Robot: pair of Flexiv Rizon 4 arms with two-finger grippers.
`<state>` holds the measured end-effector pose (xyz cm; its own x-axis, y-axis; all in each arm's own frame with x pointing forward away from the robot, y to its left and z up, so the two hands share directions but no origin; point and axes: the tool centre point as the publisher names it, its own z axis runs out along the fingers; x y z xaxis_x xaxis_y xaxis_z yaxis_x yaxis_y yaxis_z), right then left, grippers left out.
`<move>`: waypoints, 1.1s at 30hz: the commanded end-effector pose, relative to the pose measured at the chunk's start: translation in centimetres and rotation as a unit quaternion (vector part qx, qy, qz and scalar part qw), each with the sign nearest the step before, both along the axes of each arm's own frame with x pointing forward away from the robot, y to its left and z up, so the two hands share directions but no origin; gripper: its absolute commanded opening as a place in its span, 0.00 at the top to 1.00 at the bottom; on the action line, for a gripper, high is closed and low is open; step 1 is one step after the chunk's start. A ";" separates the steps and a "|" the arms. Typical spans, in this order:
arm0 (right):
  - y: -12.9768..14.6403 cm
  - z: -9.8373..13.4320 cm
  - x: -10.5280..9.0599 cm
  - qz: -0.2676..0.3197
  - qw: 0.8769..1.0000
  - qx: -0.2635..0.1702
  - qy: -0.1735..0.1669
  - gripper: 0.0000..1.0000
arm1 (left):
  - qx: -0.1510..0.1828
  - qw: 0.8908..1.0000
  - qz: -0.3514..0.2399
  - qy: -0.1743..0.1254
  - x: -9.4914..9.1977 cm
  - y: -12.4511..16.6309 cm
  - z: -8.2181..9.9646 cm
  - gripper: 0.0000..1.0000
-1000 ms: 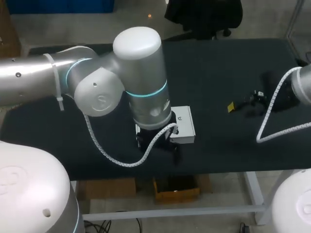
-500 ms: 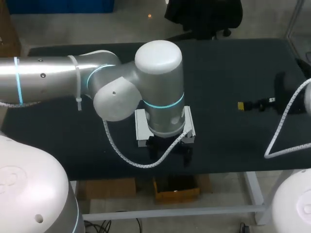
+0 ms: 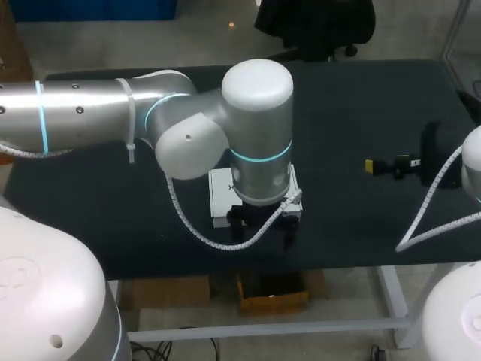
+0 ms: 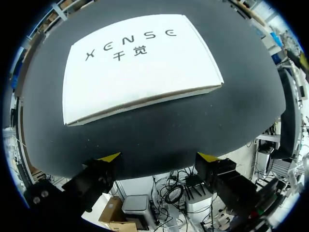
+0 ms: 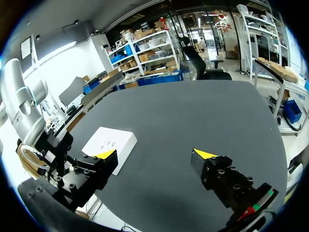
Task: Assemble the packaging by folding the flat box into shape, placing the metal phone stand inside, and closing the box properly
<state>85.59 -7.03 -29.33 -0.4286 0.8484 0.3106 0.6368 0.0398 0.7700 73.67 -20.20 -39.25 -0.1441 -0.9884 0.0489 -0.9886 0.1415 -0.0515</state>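
Note:
A white box (image 3: pixel 220 197) lies closed and flat on the black table (image 3: pixel 113 210), mostly hidden under my left arm's wrist in the head view. In the left wrist view the box (image 4: pixel 140 67) lies just ahead of my left gripper (image 4: pixel 159 156), which is open with nothing between its fingers and hangs over the table top near the front edge. My right gripper (image 3: pixel 378 165) hovers open and empty over the table's right side, well apart from the box (image 5: pixel 110 144); its fingertips (image 5: pixel 205 153) hold nothing. No metal phone stand shows in any view.
The table's front edge (image 4: pixel 159 169) runs near my left gripper. My left arm (image 3: pixel 255 143) reaches past the middle, its white cable (image 3: pixel 195 229) looping beside the box. Bare table surface (image 5: pixel 203 111) lies between the box and my right gripper.
My left arm has swung to the right, so its wrist now covers the box's middle instead of its left part. My right gripper has drawn back slightly to the right. The box has stayed put.

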 end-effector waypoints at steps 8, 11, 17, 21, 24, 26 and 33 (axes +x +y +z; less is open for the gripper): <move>-0.2 -0.3 0.2 -0.001 1.000 -0.005 -0.024 0.00 | -0.001 1.000 0.019 0.003 2.0 0.6 -0.6 0.00; -0.9 -0.4 0.8 0.007 0.999 0.001 -0.054 0.00 | 0.002 1.000 0.026 0.002 2.5 0.6 -0.5 0.00; -2.2 -0.4 3.0 0.060 0.994 0.004 -0.094 0.00 | 0.002 1.000 0.031 0.003 3.5 0.6 -0.3 0.00; -2.9 -0.4 4.6 0.099 0.990 -0.003 -0.102 0.00 | 0.003 0.999 0.034 0.006 4.3 0.4 -0.4 0.00; -3.2 -0.3 5.8 0.110 0.988 -0.013 -0.107 0.00 | 0.003 0.999 0.036 0.008 4.7 0.3 -0.4 0.00; -3.5 -0.2 6.5 0.111 0.987 -0.021 -0.114 0.00 | 0.002 0.999 0.037 0.009 5.1 0.3 -0.4 0.00; -4.3 0.1 8.9 0.116 0.984 -0.021 -0.131 0.00 | 0.002 0.999 0.041 0.012 6.4 0.0 -0.4 0.00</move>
<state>93.64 -11.28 -28.72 -0.6505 0.7506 0.1158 0.4097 0.2184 0.8857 79.43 -19.70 -39.51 -0.0617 -0.9965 0.0557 -0.9975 0.0596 -0.0390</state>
